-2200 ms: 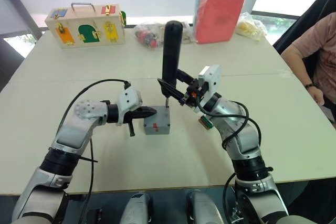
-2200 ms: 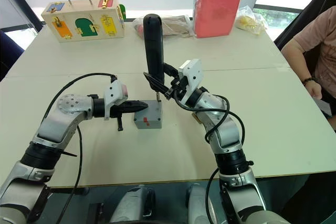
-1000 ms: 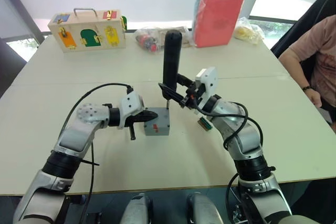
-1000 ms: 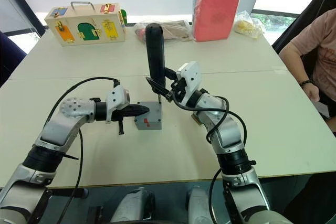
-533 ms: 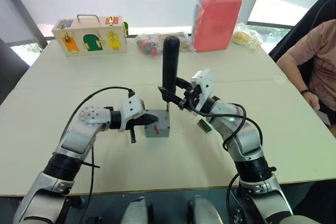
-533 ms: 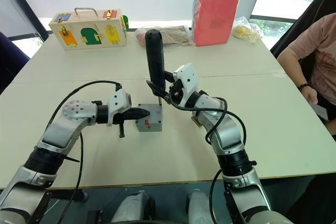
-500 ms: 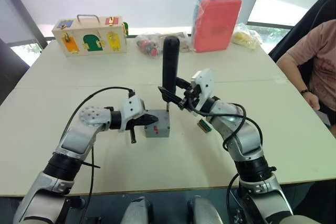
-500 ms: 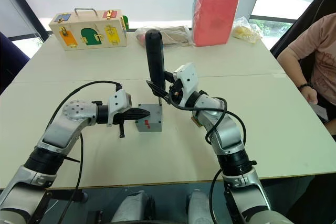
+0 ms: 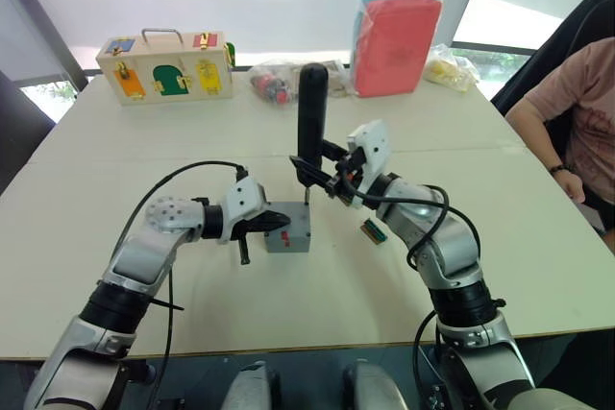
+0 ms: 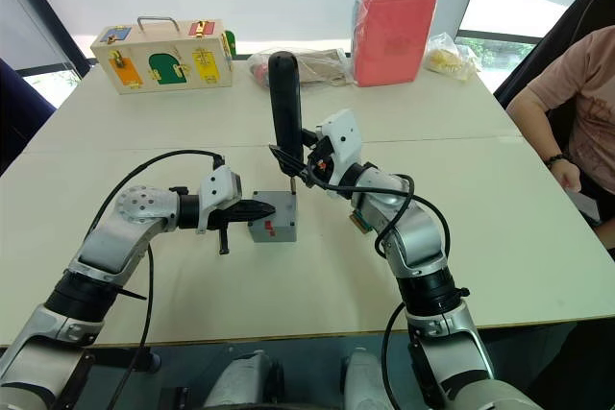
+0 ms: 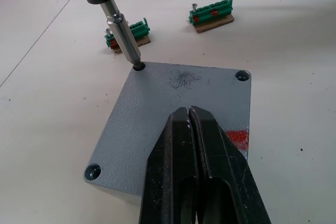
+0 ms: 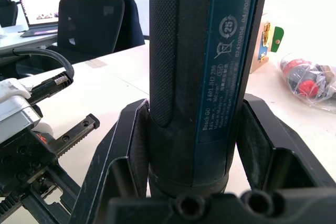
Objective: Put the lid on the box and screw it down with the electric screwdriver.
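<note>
Clamping the electric screwdriver [image 9: 311, 117] upright between its two black fingers, the right gripper [image 9: 321, 166] grips the tool low on its barrel, with most of the black body rising above the grip. In the right wrist view the fingers [image 12: 128, 145] press against both sides of the barrel. The thin metal bit [image 11: 123, 38] points down and its tip sits in a corner screw hole of the lid [image 11: 173, 114], the corner on the far side from the robot.

The left gripper [image 9: 272, 225] reaches in from the robot's left with its fingers [image 11: 181, 166] pressed together, holding nothing between them. Their tips rest over the lid's top face, near its middle, and seem to bear on it, though contact cannot be told for sure.

The lid lies flat on the box [image 9: 289, 234], closing it, and the two form one grey block on the white table [image 9: 192, 295], between the two arms. A small red mark [image 11: 237, 138] shows on the lid's top near one edge. Open screw holes show at two other corners of the lid.

Just to the right of the box, two small green terminal strips [image 11: 211, 12] lie on the table. At the table's far edge stand a wooden box with coloured doors [image 9: 165, 66] and a red case in a clear bag [image 9: 397, 28]. A person [image 9: 574, 122] sits at the robot's right.
</note>
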